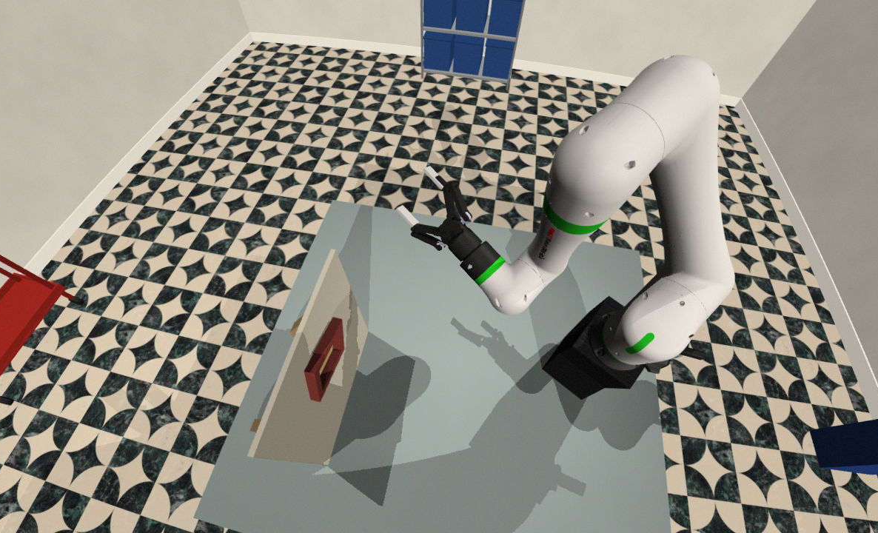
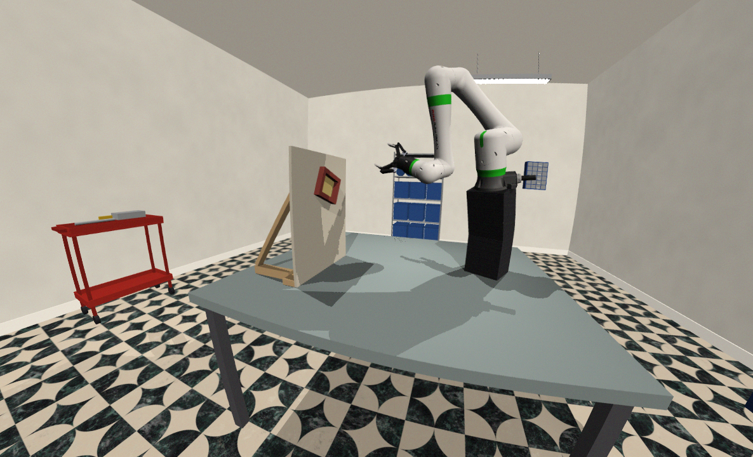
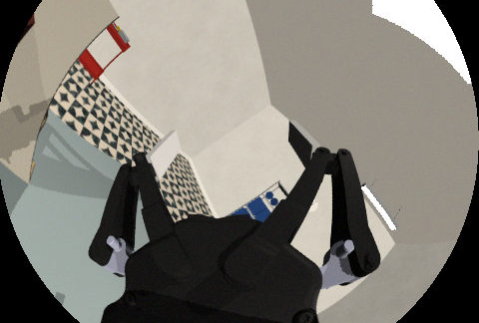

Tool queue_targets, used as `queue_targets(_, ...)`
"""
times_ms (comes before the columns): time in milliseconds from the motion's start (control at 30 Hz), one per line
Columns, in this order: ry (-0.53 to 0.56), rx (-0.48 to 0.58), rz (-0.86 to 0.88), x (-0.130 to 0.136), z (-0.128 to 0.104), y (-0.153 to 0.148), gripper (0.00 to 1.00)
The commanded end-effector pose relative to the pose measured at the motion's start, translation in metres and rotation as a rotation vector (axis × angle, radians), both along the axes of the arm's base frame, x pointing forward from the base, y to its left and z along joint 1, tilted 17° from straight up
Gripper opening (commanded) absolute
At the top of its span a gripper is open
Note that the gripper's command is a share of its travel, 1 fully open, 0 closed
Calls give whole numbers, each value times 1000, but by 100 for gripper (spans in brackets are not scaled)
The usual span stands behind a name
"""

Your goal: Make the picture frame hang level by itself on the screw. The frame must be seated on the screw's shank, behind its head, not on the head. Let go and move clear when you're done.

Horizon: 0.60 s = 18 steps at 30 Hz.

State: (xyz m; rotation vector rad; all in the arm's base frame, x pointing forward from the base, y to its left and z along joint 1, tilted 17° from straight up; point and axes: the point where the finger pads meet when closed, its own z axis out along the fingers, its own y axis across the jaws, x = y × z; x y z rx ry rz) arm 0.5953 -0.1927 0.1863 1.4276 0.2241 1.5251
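- Hand (image 1: pixel 420 195) (image 2: pixel 384 156) (image 3: pixel 232 135) open, with nothing between its 2 fingers; their pale pads stand wide apart in my wrist view.
- I see the red picture frame (image 1: pixel 314 384) (image 2: pixel 319 185) (image 3: pixel 29 25) high on the front face of the upright beige board (image 1: pixel 289 411) (image 2: pixel 311 227) (image 3: pixel 75 9). In my exterior view its sides slant against the board's upright edges, so it looks tilted rather than level.
- I can't make out the screw in any of my 3 views, so I cannot tell whether the frame sits on the shank or on the head.
- The hand is in the air, well apart from the frame, out in front of the board's face. In my wrist view only a dark red bit of the frame shows, at the far left edge.
- My white arm (image 1: pixel 628 146) (image 2: pixel 441 130) arches up from its black pedestal (image 1: pixel 581 387) (image 2: pixel 484 266) and bends back down to the wrist.
- Board and pedestal both stand on the grey-green desk (image 1: pixel 415 278) (image 2: pixel 481 352) (image 3: pixel 60 213), and a wooden brace (image 2: pixel 273 233) props the board from behind.
- Beyond the desk, I see a red cart (image 1: pixel 4 317) (image 2: pixel 140 224) (image 3: pixel 91 64) on the board's rear side.
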Motion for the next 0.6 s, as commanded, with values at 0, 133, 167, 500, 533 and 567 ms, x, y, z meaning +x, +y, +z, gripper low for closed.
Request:
queue_targets(0, 23, -9, 74, 22, -4, 68, 100)
queue_targets(133, 49, -29, 177, 26, -7, 117, 100)
queue_targets(167, 55, -34, 201, 27, -8, 130, 100)
queue_targets(500, 97, -78, 385, 24, -16, 257, 100)
queue_targets(533, 97, -78, 385, 24, -16, 257, 100)
queue_targets(567, 101, -82, 402, 22, -19, 295, 100)
